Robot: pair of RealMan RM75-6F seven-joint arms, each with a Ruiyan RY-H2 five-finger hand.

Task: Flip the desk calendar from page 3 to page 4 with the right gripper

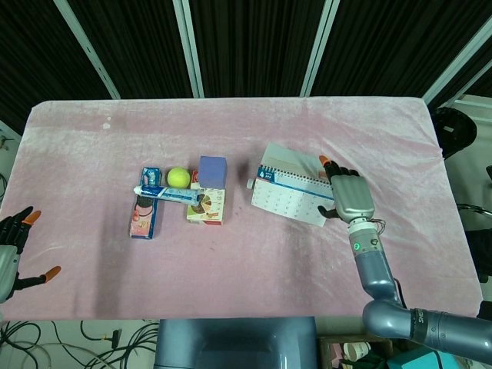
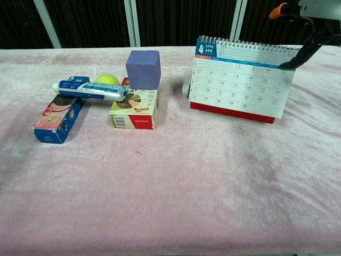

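Note:
The desk calendar (image 2: 240,80) stands upright on its red base at the table's right, its front page showing a large 4 and APR. In the head view the calendar (image 1: 288,196) sits right of centre. My right hand (image 1: 350,196) hovers just past its right end with fingers apart and nothing in them; the chest view shows that hand (image 2: 309,21) at the top right, one dark fingertip near the calendar's upper right corner. My left hand (image 1: 14,246) stays open at the table's front left edge, far from the calendar.
Left of the calendar lies a cluster: a purple cube (image 2: 143,69) on a snack box (image 2: 135,108), a toothpaste tube (image 2: 89,90), a yellow-green ball (image 2: 107,80) and a blue-red box (image 2: 56,118). The pink cloth (image 2: 176,186) covers the table.

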